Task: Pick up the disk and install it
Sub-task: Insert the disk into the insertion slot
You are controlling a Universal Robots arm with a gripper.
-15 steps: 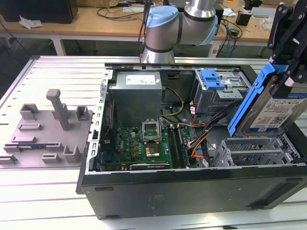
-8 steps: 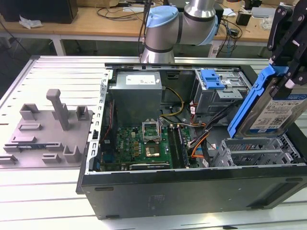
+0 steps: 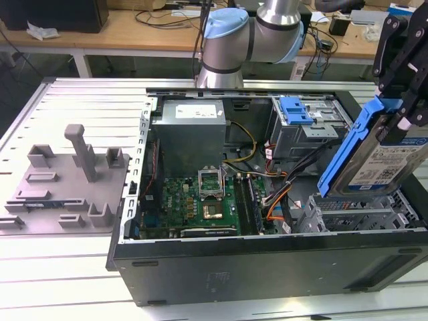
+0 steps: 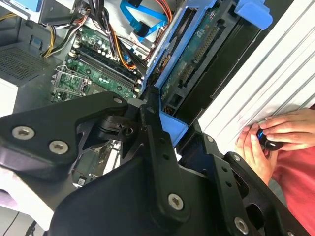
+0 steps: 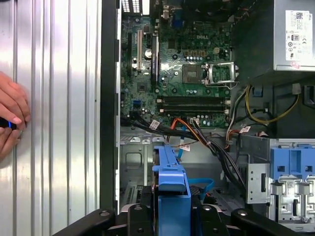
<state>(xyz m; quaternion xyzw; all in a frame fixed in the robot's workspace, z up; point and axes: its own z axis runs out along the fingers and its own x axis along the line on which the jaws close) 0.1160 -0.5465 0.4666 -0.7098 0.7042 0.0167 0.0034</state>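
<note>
The pick-up looks done and the install is in hand. The gripper (image 3: 400, 114) is clamped on the disk (image 3: 378, 157), which hangs tilted, clear of everything, just above the empty drive cage (image 3: 361, 217) of the open computer case (image 3: 267, 267). In the first wrist view the disk's blue carrier rail (image 5: 172, 189) points edge-on toward the case floor.

By my reading, seating it calls for squaring the tilted disk to the cage opening. It must also keep clear of the orange and black cables (image 3: 281, 200) lying just beside the cage, which could snag the rail.

The motherboard (image 3: 200, 200) lies beside the cage, further into the case. A second blue-latched bay (image 3: 304, 117) stands behind the cage.

The case sits on a ribbed aluminium table (image 3: 67, 281). A grey fixture plate (image 3: 67, 180) lies well apart from the cage, across the case. A person's 2 hands (image 5: 12, 120) rest on the table near the cage end, around a small dark object. Wooden workbenches (image 3: 134, 30) strewn with cables stand behind.
</note>
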